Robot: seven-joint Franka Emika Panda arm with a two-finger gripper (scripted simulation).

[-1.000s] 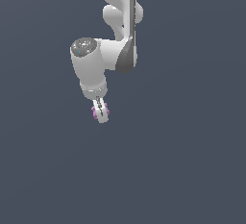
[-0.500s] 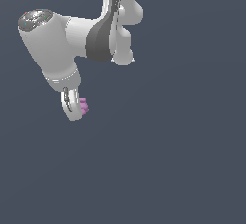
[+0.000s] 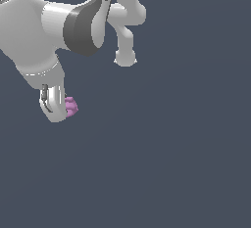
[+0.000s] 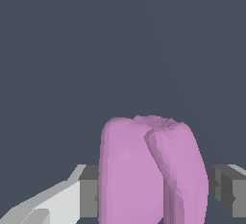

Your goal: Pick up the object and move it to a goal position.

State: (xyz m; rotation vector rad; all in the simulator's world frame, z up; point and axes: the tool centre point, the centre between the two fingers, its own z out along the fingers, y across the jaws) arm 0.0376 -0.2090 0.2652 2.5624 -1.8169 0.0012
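The object [image 3: 71, 106] is a small pink-purple lumpy blob peeking out beside the white finger at the exterior view's left. My gripper [image 3: 60, 108] is shut on it and hangs below the bulky white wrist. In the wrist view the object [image 4: 151, 170] fills the space between the two grey pads [image 4: 88, 198], ridged and upright, touching both. No goal marker shows in either view.
The white arm's links [image 3: 93, 21] cross the exterior view's upper left, with a rounded joint [image 3: 125, 58] hanging near the middle top. Everything else is plain dark grey background.
The arm has swung toward the exterior view's left and closer to the camera, looking larger. The object stays held between the fingers throughout.
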